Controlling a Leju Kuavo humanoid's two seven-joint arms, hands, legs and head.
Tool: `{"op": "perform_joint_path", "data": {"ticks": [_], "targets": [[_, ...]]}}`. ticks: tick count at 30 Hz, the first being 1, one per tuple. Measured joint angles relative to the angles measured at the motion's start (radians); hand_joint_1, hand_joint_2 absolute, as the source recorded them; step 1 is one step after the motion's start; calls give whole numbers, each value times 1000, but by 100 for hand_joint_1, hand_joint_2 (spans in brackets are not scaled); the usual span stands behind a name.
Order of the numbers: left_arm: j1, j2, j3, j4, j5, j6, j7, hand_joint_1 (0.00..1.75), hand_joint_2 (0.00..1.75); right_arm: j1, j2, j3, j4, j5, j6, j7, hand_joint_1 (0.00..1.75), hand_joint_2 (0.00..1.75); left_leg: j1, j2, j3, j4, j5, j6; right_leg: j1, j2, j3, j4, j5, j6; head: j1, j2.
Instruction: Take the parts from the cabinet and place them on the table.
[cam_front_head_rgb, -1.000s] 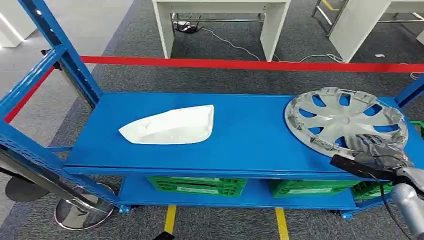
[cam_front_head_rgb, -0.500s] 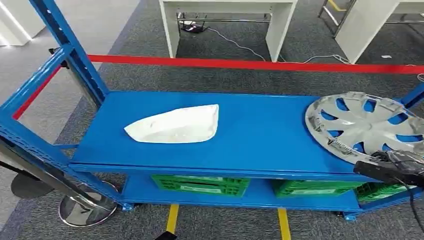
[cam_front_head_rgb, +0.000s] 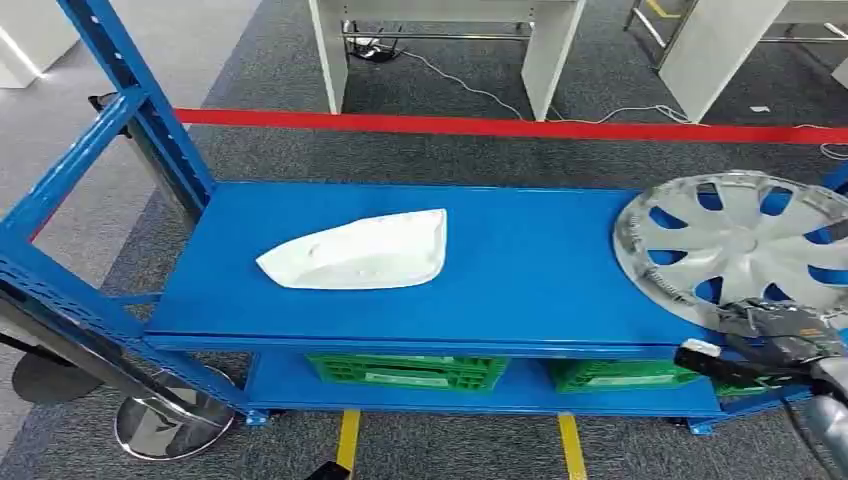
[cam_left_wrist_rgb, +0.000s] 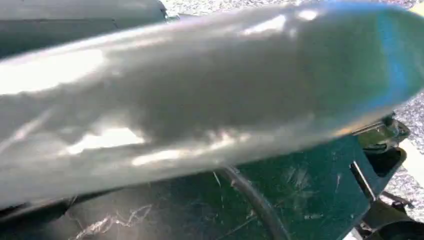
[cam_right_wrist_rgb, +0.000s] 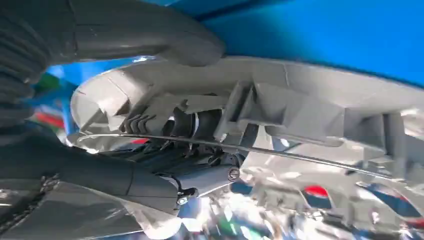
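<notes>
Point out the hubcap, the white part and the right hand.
hubcap (cam_front_head_rgb: 735, 245): head view, hub centre.
white part (cam_front_head_rgb: 360, 255): head view, its top face.
right hand (cam_front_head_rgb: 775, 325): head view, back of the hand at the hubcap's rim.

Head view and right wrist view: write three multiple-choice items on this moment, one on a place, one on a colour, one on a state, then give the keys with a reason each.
1. Where does the white part lie?
A. On the top shelf of the blue rack
B. On the carpet
C. In a green crate

2. What colour are the crates on the lower shelf?
A. Red
B. Green
C. White

3. What is the right hand doing?
A. Hanging free of everything
B. Holding the white part
C. Gripping the rim of the silver wheel cover

Keys: 1 A, the part rests on the blue top surface, left of centre. 2 B, green crates show under the shelf's front edge. 3 C, the right wrist view shows thumb and fingers clamped on the cover's rim.
</notes>
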Motion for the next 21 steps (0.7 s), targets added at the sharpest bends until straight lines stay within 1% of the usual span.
{"op": "perform_joint_path", "data": {"ticks": [1,2,3,4,5,6,7,8,9,10,11,12,13,14,15,16,17,18,19,20,21], "targets": [[-1,-3,1,0,-1,1,0,0,0,23,9,-3,-29,20,-20,2,175,175,3,1,1,-5,5,9,-4,-3,-15,16,-16,2,2,0],[-1,-5,2,0,-1,3,0,0,0,39,14,-7,-54,41,-40,4,175,175,1,1,-1,-5,6,16,-3,-5,-40,65,-51,1,5,0],[-2,-5,3,0,-1,3,0,0,0,63,19,-8,-79,66,-63,0,175,175,-1,0,-4,-5,7,21,-3,-4,-81,149,-93,0,8,0],[-2,-6,5,0,-1,6,-2,0,0,97,28,-15,-119,105,-104,2,175,175,-4,-1,-5,-5,7,23,-3,-4,-123,237,-126,0,8,0],[-1,-6,9,0,-1,9,-3,0,0,140,37,-22,-163,144,-144,5,175,175,-6,-4,-6,-5,6,24,-3,-4,-158,306,-144,0,7,0],[0,-6,14,0,0,10,-6,0,0,194,50,-33,-225,194,-186,13,175,175,-6,-8,-6,-5,5,25,-3,-3,-173,328,-138,-1,8,0],[0,-8,18,0,0,12,-9,0,0,233,60,-38,-270,226,-216,18,175,175,-7,-12,-5,-5,4,26,-3,-3,-165,306,-113,-3,8,0],[0,-8,19,0,0,12,-11,0,0,256,69,-43,-301,241,-231,22,175,175,-7,-13,-4,-3,1,24,-3,-4,-138,236,-69,-6,8,0],[0,-9,21,0,0,13,-13,0,0,265,74,-47,-324,251,-234,21,175,175,-7,-13,-2,-3,-1,20,-4,-5,-100,148,-24,-8,7,0],[-1,-10,22,0,0,15,-15,0,0,279,75,-53,-349,267,-239,21,175,175,-7,-12,0,-2,-5,15,-4,-7,-59,62,12,-9,8,0],[-2,-10,24,0,0,22,-19,0,0,300,78,-61,-378,297,-260,22,175,175,-15,-11,-3,-1,-8,8,3,-7,-35,37,-7,-9,8,0],[-2,-9,25,0,0,31,-22,0,0,325,80,-70,-411,330,-289,27,175,175,-15,-12,-6,3,-8,4,3,-5,-35,31,-7,-14,7,0],[-1,-9,26,0,0,38,-25,0,0,353,86,-77,-440,361,-314,37,175,175,-15,-12,-6,1,-6,0,4,-4,-37,32,-8,-17,6,0],[0,-9,27,0,0,42,-29,0,0,378,88,-81,-465,380,-329,44,175,175,-14,-12,-5,-1,-6,-3,6,-4,-39,35,-11,-22,8,0],[0,-8,29,0,1,48,-34,0,0,401,89,-88,-493,387,-341,52,175,175,-14,-13,-4,0,-9,-8,2,-4,-38,35,-11,-29,6,0],[0,-7,30,0,1,53,-38,0,0,424,91,-95,-528,390,-348,60,175,175,-13,-8,-4,8,-22,-14,-2,-6,-35,32,-10,-36,8,0],[0,-7,31,0,1,56,-41,0,0,442,91,-102,-554,391,-355,64,175,175,-14,1,-18,44,-50,-19,-2,-6,-34,32,-12,-43,2,0],[-1,-6,33,0,1,57,-46,0,0,457,94,-105,-582,391,-357,71,175,175,-13,3,-50,115,-90,-22,0,-7,-33,32,-12,-48,1,0],[-1,-6,36,0,2,58,-52,0,0,473,97,-109,-604,390,-360,75,175,175,-13,4,-90,204,-130,-23,2,-7,-34,33,-13,-50,0,0],[0,-6,39,0,2,58,-56,0,0,486,99,-111,-617,389,-361,75,175,175,-14,5,-124,276,-155,-23,5,-7,-33,33,-14,-52,0,0],[0,-6,43,0,5,57,-60,0,0,498,102,-114,-634,388,-363,74,175,175,-14,5,-144,315,-159,-21,7,-6,-33,33,-14,-53,1,0]]}}
